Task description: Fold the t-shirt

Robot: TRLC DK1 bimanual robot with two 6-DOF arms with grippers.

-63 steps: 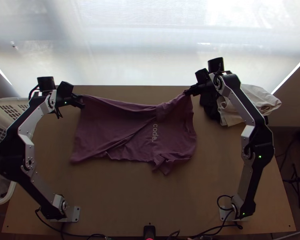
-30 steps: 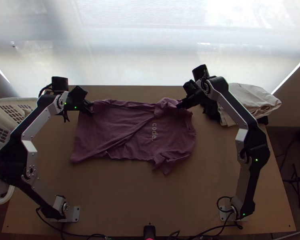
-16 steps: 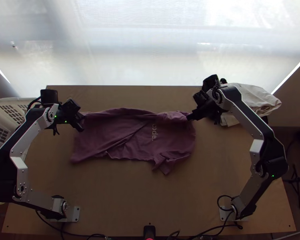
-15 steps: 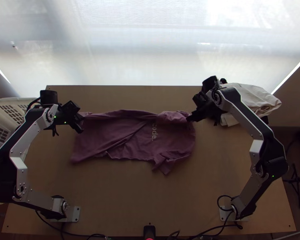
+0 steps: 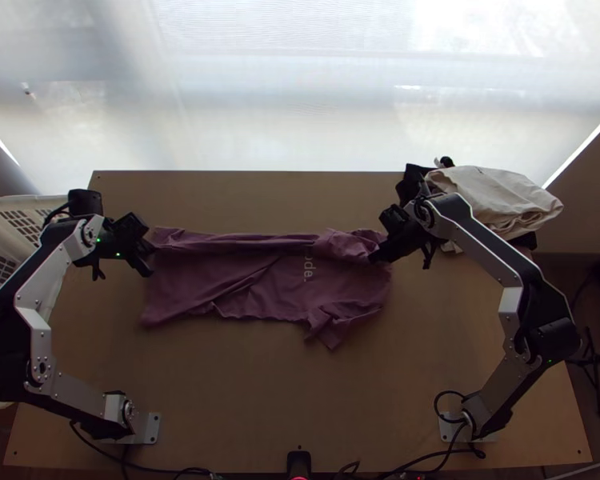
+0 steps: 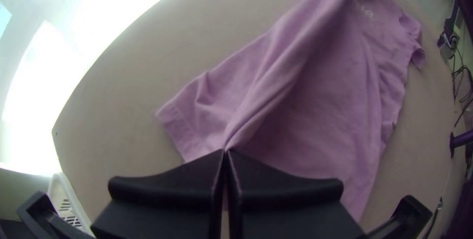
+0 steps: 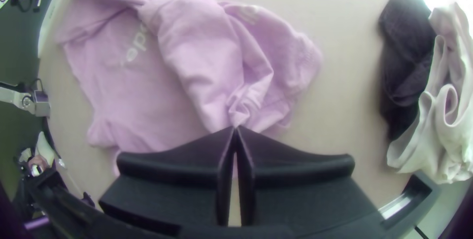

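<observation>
High over the table (image 5: 260, 400), the top view is facing steeply down; closer, both wrist views are sharing the shirt's print (image 7: 139, 42), upper frame.

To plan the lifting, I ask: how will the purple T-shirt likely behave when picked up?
The purple T-shirt will probably hang floppy, given its many soft creases. It looks light, being thin cloth. Its loose sleeve may flop or trail.

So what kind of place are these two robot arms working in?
Probably a robot test bench for folding laundry: a light wooden table carrying two arms, a crumpled purple t-shirt and heaped cream cloth.
</observation>
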